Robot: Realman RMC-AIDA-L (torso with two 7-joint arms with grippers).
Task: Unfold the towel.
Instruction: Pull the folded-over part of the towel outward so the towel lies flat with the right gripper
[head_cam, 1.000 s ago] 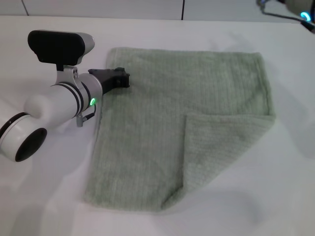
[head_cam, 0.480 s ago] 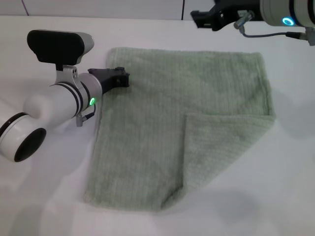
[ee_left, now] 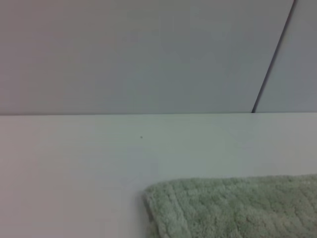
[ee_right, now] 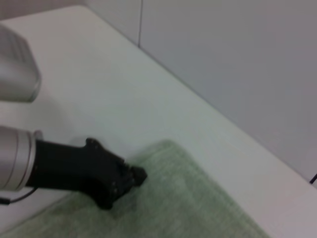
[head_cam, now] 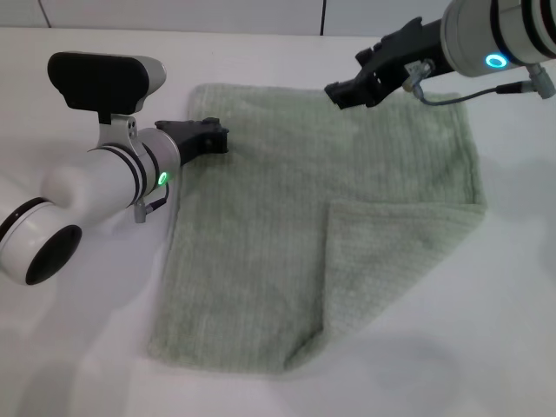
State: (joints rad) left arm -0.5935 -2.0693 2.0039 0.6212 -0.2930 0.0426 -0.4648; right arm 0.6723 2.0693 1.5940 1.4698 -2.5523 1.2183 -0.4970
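Note:
The pale green towel [head_cam: 278, 200] lies spread on the white table, with its near right corner folded over toward the middle as a flap [head_cam: 391, 256]. My left gripper [head_cam: 217, 139] rests shut on the towel's left edge near the far left corner. It also shows in the right wrist view [ee_right: 121, 183], its tip on the towel [ee_right: 188, 208]. The left wrist view shows only the towel's far corner [ee_left: 233, 208]. My right gripper [head_cam: 341, 91] hangs above the towel's far edge, right of the middle.
The white table [head_cam: 486, 347] reaches out around the towel on all sides. A pale wall with a dark seam [head_cam: 323, 16] runs along the table's far edge. The left arm's white body [head_cam: 95, 187] lies over the table to the left of the towel.
My right arm has come in from the far right and moved left and down over the towel's far edge. The left arm and the towel have not moved.

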